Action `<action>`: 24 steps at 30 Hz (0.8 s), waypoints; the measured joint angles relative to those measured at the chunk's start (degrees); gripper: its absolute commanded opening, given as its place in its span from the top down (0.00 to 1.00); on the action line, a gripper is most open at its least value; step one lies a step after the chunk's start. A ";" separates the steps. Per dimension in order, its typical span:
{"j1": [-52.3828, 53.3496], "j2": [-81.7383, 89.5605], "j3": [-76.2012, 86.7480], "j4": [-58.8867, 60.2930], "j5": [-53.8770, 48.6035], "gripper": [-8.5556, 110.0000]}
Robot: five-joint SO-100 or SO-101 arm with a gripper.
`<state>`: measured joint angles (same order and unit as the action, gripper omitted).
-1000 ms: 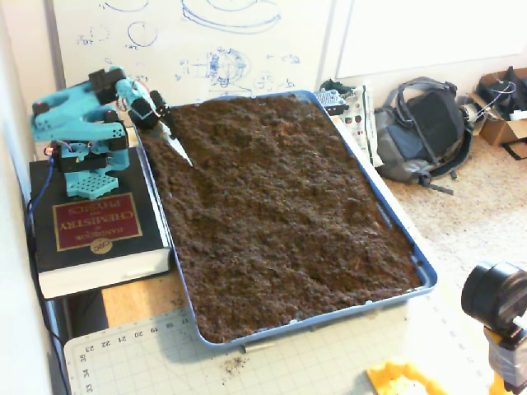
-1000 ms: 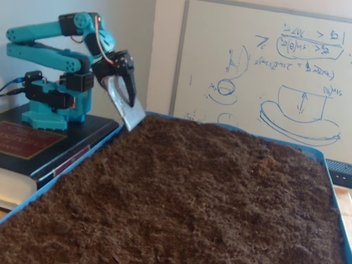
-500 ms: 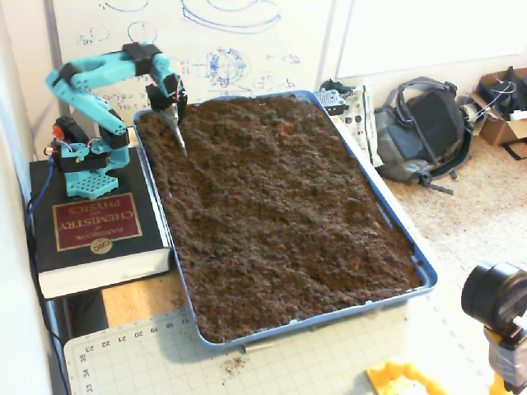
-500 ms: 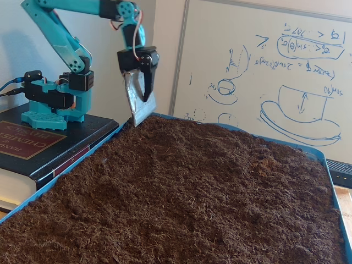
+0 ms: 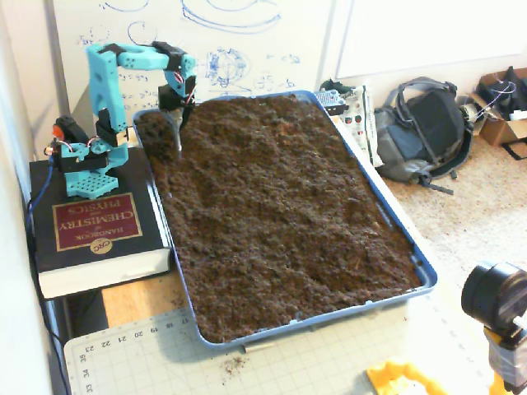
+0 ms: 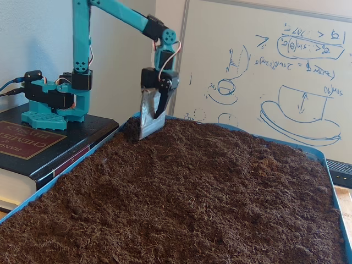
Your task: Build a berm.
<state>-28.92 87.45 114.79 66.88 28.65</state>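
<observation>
A blue tray (image 5: 387, 216) (image 6: 55, 184) is filled with loose dark brown soil (image 5: 280, 197) (image 6: 192, 192). The soil lies roughly flat, with slight bumps and a shallow dip left of centre. No distinct raised berm shows in either fixed view. My turquoise gripper (image 5: 179, 138) (image 6: 150, 127) hangs over the tray's far left corner. It is shut on a flat grey metal blade (image 6: 147, 118) that points straight down. The blade's lower edge touches the soil surface.
The arm's base stands on a thick black book (image 5: 90, 226) (image 6: 33, 143) left of the tray. A whiteboard stands behind the tray. A grey backpack (image 5: 420, 132) lies to the right of it. A cutting mat (image 5: 247, 362), a yellow object (image 5: 403, 380) and a camera (image 5: 494, 296) are in front.
</observation>
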 measured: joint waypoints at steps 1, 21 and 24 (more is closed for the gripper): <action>-0.53 -1.93 -0.35 -0.09 0.26 0.92; 1.49 -21.01 -14.33 0.44 0.18 0.92; 2.72 -24.52 -18.11 0.53 0.18 0.92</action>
<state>-26.19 62.93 96.68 67.41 28.83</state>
